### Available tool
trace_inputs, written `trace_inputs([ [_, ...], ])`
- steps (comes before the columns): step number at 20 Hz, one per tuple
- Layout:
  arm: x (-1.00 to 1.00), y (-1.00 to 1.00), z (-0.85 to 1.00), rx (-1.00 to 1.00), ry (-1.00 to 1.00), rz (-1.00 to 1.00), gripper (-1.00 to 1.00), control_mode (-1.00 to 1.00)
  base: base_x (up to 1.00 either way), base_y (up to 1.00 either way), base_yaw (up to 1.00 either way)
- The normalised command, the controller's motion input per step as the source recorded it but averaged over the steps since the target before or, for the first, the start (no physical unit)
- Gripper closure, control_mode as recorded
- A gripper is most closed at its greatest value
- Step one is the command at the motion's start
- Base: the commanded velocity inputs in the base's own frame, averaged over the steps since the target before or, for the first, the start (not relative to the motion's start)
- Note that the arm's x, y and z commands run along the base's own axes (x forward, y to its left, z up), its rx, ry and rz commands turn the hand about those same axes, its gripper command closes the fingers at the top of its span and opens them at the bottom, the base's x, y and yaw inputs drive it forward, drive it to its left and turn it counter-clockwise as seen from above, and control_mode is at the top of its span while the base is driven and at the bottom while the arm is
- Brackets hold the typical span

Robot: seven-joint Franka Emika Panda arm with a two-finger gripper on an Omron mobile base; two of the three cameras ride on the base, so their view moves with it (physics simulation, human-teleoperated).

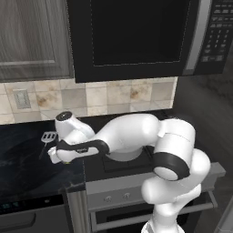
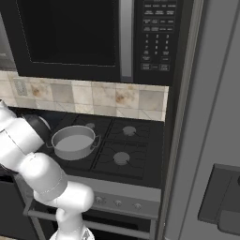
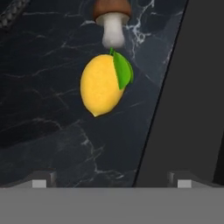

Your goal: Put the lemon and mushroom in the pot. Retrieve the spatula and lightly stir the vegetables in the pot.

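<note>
Lemon lies on the dark marbled counter right in front of my hand camera, bright yellow, with a green leaf at the end nearest the mushroom. The mushroom sits just beyond it in that view, brown cap away from me and pale stem pointing at the lemon, the two touching or very nearly so. My gripper hovers above them with its two fingertips spread wide apart, nothing between them; the lemon lies ahead of the gap, a little toward the left fingertip.

To the right of both vegetables in the hand view runs the plain dark edge of the stove. From the right base camera, the pot stands on the near left burner of the stove, grey, its pale inside bare. From the left base camera, the spatula rests on the counter beside my wrist, slotted grey head toward the tiled backsplash. A black microwave hangs over the stove.
</note>
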Motion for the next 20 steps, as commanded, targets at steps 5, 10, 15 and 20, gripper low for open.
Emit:
trace_inputs([
  [5, 0.0, 0.16, 0.0, 0.0, 0.28, 0.0, -1.0, -1.0, 0.0, 0.0, 0.0],
  [10, 0.0, 0.0, -0.27, 0.0, 0.07, 0.0, -1.0, -1.0, 0.0, 0.0, 0.0],
  [15, 0.0, 0.0, -0.21, 0.0, -0.16, 0.0, -1.0, -1.0, 0.0, 0.0, 0.0],
  [20, 0.15, 0.0, -0.3, 0.0, -0.2, 0.0, -1.0, -1.0, 0.0, 0.0, 0.0],
])
